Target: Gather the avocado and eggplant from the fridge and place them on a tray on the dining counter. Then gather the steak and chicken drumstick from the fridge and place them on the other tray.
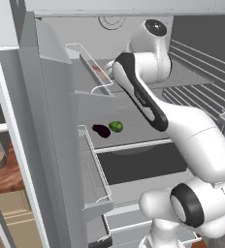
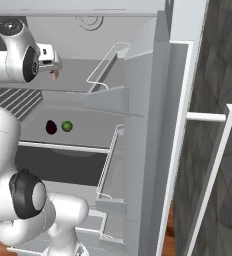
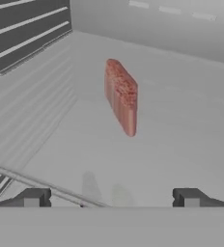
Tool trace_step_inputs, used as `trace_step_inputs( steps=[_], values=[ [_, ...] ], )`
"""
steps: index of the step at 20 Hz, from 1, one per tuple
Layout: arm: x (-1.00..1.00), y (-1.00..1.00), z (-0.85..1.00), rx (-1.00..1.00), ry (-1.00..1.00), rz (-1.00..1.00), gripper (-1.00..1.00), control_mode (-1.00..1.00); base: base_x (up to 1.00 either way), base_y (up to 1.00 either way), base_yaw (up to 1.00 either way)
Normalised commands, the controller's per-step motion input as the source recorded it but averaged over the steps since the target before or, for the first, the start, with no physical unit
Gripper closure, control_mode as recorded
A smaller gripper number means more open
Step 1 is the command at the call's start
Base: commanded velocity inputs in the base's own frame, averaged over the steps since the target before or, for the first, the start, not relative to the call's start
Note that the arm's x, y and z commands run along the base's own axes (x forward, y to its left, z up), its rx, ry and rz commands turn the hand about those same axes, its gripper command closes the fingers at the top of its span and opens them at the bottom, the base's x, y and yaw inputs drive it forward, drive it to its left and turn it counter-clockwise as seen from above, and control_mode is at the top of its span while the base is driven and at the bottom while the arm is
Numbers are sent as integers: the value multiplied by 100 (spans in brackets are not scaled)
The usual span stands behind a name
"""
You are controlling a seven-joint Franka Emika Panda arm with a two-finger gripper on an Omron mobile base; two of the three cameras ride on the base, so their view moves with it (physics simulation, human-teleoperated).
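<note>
The tool (image 3: 111, 198) is spread wide and empty, aimed at the steak (image 3: 120, 96) on the upper fridge shelf (image 3: 181, 130). Advance straight, centre the steak between both fingers, then close. The eggplant (image 1: 101, 130) and avocado (image 1: 116, 126) lie on the shelf below.

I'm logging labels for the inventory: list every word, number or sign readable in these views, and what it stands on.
None can be read.
The steak, eggplant and avocado carry no label.
The fridge walls, shelves and door bins are plain, with no brand or number.
The arm has a small marking on its black band, too faint to read.
</note>
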Motion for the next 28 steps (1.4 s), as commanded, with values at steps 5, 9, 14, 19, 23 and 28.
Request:
trace_step_inputs(
  steps=[5,9,14,19,23,28],
  values=[
    [33,11,-7,0,4,0,-100,-100,0,0,0],
    [31,11,-8,0,2,0,-100,-100,0,0,0],
    [31,10,-10,0,2,0,-100,-100,0,0,0],
    [38,4,-11,0,1,0,-100,-100,0,0,0],
    [39,3,-15,0,1,0,-100,-100,0,0,0],
    [35,5,-13,0,0,0,-100,-100,0,0,0]
  ],
)
